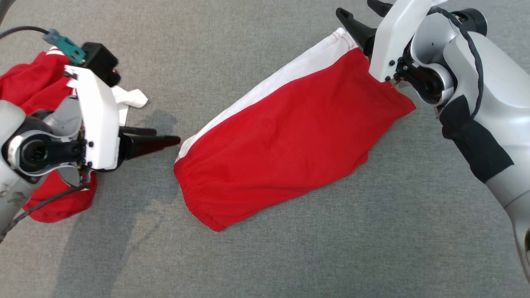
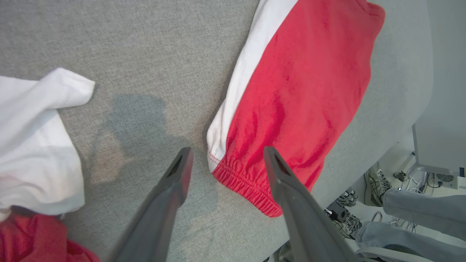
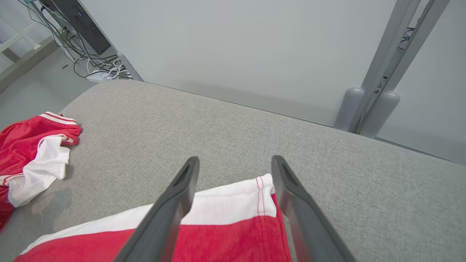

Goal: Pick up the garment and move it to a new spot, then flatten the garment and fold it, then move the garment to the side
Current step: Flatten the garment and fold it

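Jaws wide, empty: left arm (image 1: 97, 124) low beside the garment (image 1: 285, 145), right arm (image 1: 476, 87) seemingly over its white corner.

A lab-like test room: tangled cables (image 3: 100, 65) on the floor (image 3: 32, 82), bare grey wall (image 3: 236, 43), fabric-covered worktable (image 3: 225, 127).
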`<state>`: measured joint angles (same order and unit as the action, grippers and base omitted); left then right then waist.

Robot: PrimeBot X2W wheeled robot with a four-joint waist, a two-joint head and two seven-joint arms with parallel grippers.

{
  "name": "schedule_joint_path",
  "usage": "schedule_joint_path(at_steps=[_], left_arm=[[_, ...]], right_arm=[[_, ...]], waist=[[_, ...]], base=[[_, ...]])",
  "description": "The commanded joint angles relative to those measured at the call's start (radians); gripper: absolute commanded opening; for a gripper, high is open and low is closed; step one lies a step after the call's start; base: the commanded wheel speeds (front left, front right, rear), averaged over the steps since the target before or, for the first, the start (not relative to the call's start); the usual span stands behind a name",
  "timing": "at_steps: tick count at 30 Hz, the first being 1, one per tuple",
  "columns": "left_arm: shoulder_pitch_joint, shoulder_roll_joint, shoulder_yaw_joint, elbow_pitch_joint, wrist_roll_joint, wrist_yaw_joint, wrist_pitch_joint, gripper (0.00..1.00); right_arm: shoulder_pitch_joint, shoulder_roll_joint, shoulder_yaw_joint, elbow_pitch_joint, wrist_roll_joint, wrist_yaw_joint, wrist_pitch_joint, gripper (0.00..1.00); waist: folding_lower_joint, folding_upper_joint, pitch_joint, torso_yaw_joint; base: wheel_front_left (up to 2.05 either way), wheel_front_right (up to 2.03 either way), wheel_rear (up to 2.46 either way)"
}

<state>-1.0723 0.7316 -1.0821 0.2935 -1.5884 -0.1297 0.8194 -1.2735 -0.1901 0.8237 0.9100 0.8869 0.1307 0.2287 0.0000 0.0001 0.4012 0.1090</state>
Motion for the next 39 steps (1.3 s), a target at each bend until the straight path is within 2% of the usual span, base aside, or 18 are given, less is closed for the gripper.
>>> schedule_joint_path(at_steps=[1, 6, 10, 11, 17, 22, 25, 29, 35, 39], left_arm=[[0.015, 0.015, 0.015, -0.012, 0.017, -0.002, -0.035, 1.00], [0.072, 0.062, 0.049, -0.068, 0.011, -0.002, -0.128, 1.00], [0.128, 0.102, 0.087, -0.115, 0.045, -0.002, -0.271, 1.00], [0.128, 0.102, 0.087, -0.115, 0.045, -0.002, -0.271, 1.00], [0.239, 0.173, 0.130, -0.143, 0.142, -0.001, -0.539, 1.00], [0.338, 0.176, 0.153, -0.149, 0.168, -0.001, -0.730, 1.00], [0.400, 0.159, 0.175, -0.152, 0.155, -0.001, -0.839, 1.00], [0.458, 0.160, 0.195, -0.173, 0.182, 0.017, -0.957, 1.00], [0.520, 0.143, 0.200, -0.175, 0.245, 0.057, -1.052, 1.00], [0.566, 0.105, 0.245, -0.156, 0.269, 0.076, -1.079, 1.00]], right_arm=[[0.030, -0.020, 0.017, -0.010, 0.013, 0.000, -0.028, 1.00], [0.083, -0.057, 0.057, -0.021, 0.026, 0.000, -0.104, 1.00], [0.123, -0.089, 0.076, -0.007, 0.046, 0.000, -0.153, 1.00], [0.123, -0.089, 0.076, -0.007, 0.046, 0.000, -0.153, 1.00], [0.185, -0.102, 0.078, 0.040, 0.086, 0.000, -0.217, 1.00], [0.241, -0.106, 0.086, 0.071, 0.131, 0.000, -0.226, 1.00], [0.267, -0.103, 0.089, 0.085, 0.163, 0.000, -0.217, 1.00], [0.277, -0.105, 0.093, 0.103, 0.197, 0.000, -0.204, 1.00], [0.264, -0.114, 0.106, 0.129, 0.225, 0.000, -0.191, 1.00], [0.247, -0.118, 0.107, 0.170, 0.237, 0.000, -0.177, 1.00]], waist=[[0.0000, -0.0001, -0.023, -0.014], [0.0000, -0.0001, -0.084, -0.026], [0.0000, -0.0001, -0.134, -0.038], [0.0000, -0.0001, -0.134, -0.038], [0.0000, -0.0001, -0.175, -0.025], [0.0000, -0.0001, -0.186, 0.004], [0.0000, -0.0001, -0.186, 0.021], [0.0000, -0.0001, -0.168, 0.046], [0.0000, -0.0001, -0.138, 0.088], [0.0000, -0.0001, -0.120, 0.114]], base=[[0.00, 0.00, 0.00], [0.00, 0.00, 0.00], [0.00, 0.00, 0.00], [0.00, 0.00, 0.00], [0.00, 0.00, 0.00], [0.00, 0.00, 0.00], [0.00, 0.00, 0.00], [0.00, 0.00, 0.00], [0.00, 0.00, 0.00], [0.00, 0.00, 0.00]])
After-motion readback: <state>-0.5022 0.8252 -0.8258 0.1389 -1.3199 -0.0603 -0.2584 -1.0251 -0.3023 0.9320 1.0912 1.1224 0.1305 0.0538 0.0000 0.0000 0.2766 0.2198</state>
